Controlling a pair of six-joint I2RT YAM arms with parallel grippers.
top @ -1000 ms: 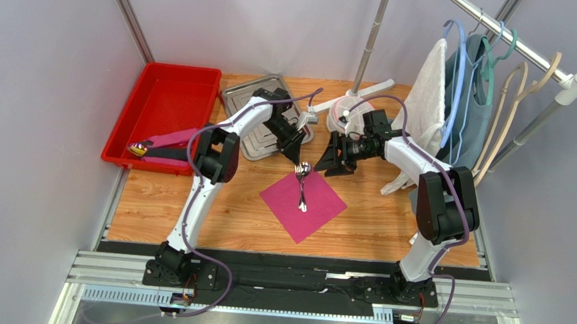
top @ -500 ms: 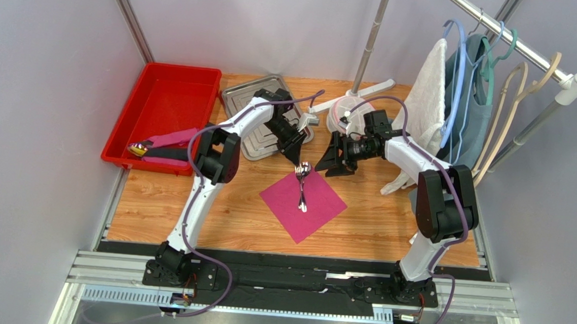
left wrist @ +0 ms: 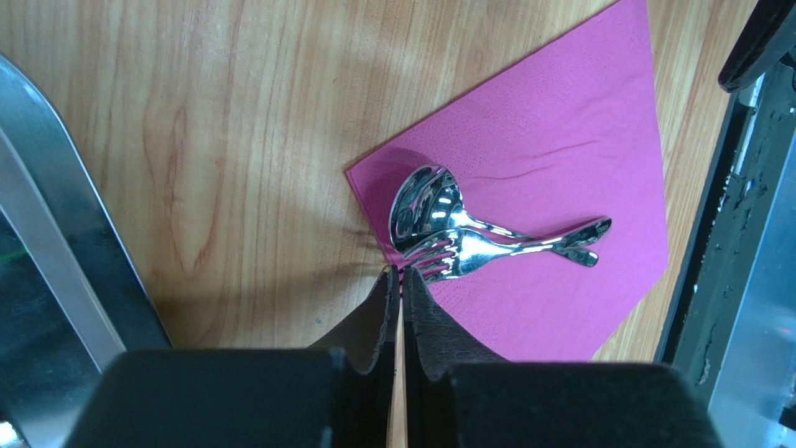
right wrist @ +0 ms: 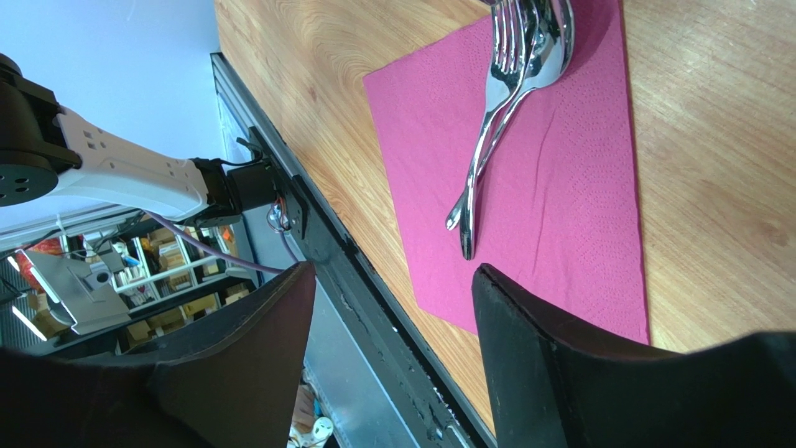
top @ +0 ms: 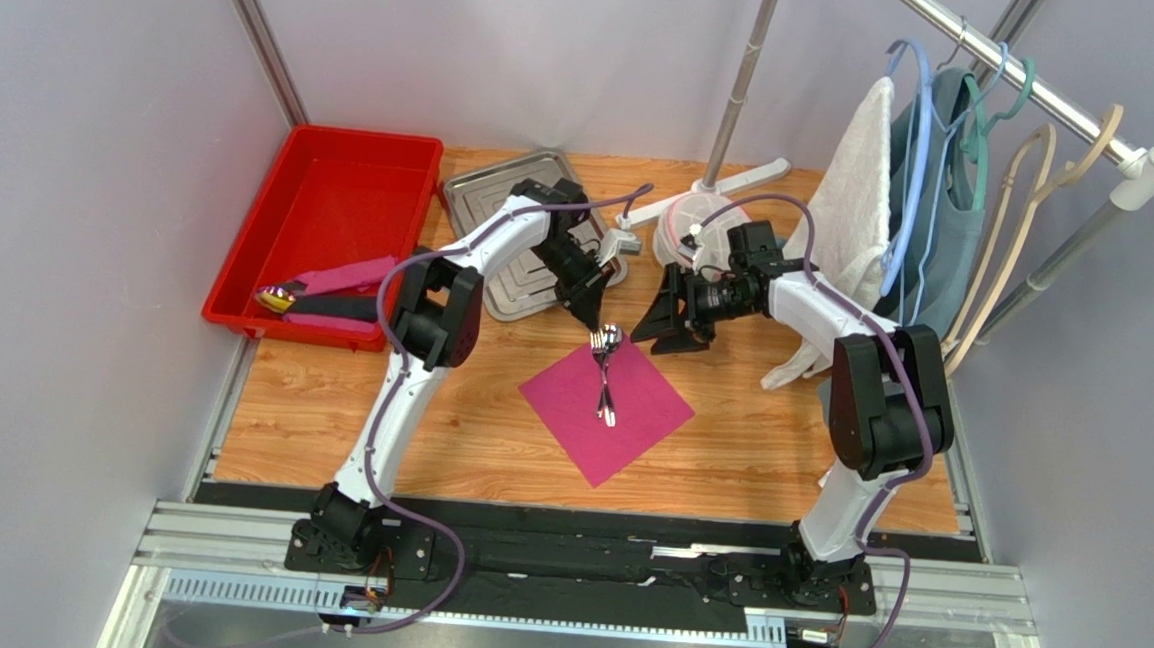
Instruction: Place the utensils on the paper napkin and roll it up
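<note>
Wood tabletop [top: 306,428], left to right: red bin [top: 349,213] at the far-left edge, steel tray [top: 486,191] beside it. Left gripper [left wrist: 400,280] hangs at the far corner of the paper napkin [top: 638,406], fingers pressed together, nothing between them. Napkin lies flat mid-table, turned like a diamond. Spoon [left wrist: 425,201] and fork [left wrist: 458,254] lie on it, handles crossing, heads toward that corner. Right gripper [top: 664,334] sits just right of the corner, jaws spread, empty. White towel [top: 855,191] hangs on the rack [top: 1063,106], far right.
</note>
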